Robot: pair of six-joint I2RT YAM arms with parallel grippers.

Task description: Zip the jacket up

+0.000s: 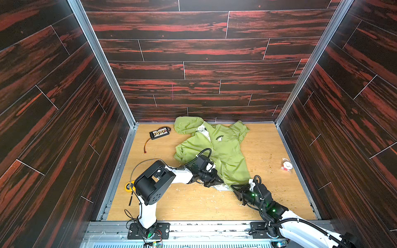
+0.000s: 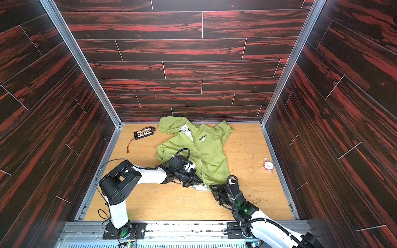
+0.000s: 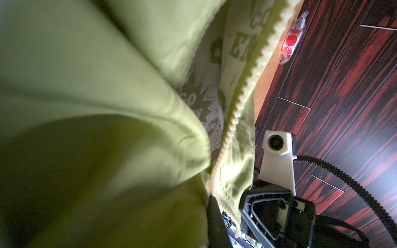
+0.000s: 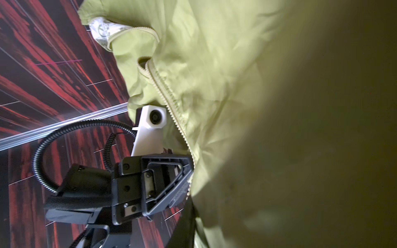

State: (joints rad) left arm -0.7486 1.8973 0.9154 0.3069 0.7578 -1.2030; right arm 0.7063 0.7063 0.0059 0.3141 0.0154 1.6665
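Note:
The lime-green jacket [image 1: 227, 148] [image 2: 207, 150] lies front-up on the wooden table [image 1: 193, 204], hood toward the back wall. Its pale zipper [image 3: 236, 111] [image 4: 171, 103] runs down the front. White patterned lining [image 3: 206, 103] shows at the collar and at the hem. My left gripper [image 1: 217, 181] [image 2: 194, 182] is shut on the hem just left of the zipper's bottom end. My right gripper [image 1: 235, 190] [image 2: 212, 189] pinches the hem on the other side. In each wrist view one dark finger [image 3: 214, 223] [image 4: 187, 225] shows, and green fabric hides the other.
A black connector board [image 1: 159, 133] with red wires lies at the back left. A clear packet of red and white pieces [image 1: 286, 166] sits near the right wall. A yellow tape roll [image 1: 129, 185] is by the left arm's elbow. Crumbs are scattered over the table.

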